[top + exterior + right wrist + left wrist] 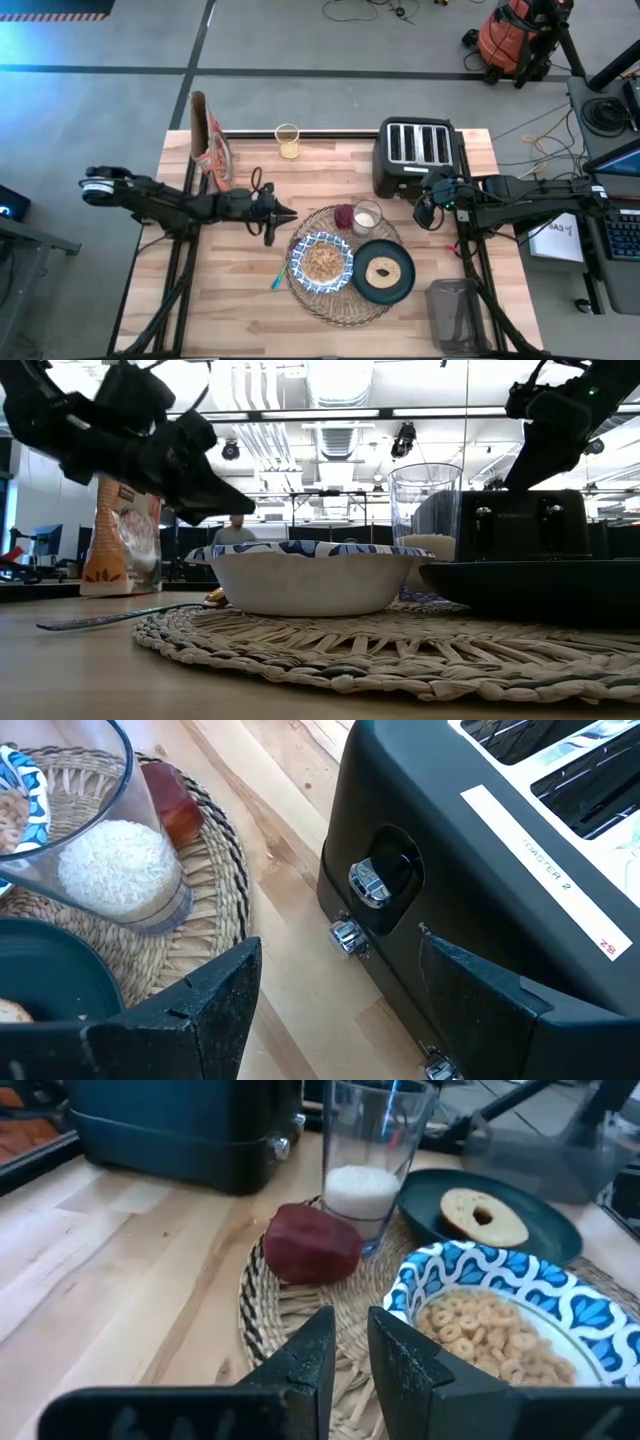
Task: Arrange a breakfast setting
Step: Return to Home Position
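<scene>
Left pincer (291, 215) nearly closed, empty, right pincer (424, 212) partly open (tips cropped), plate (530, 588) edge-on.

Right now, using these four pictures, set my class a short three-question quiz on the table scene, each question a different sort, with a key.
1. True or false: the bowl holds cereal.
2. What lies on the plate? A) spoon B) bagel C) apple
3. Fill in: the glass on the placemat stands nearest the black ____.

Key: 1 true; 2 B; 3 toaster.
</scene>
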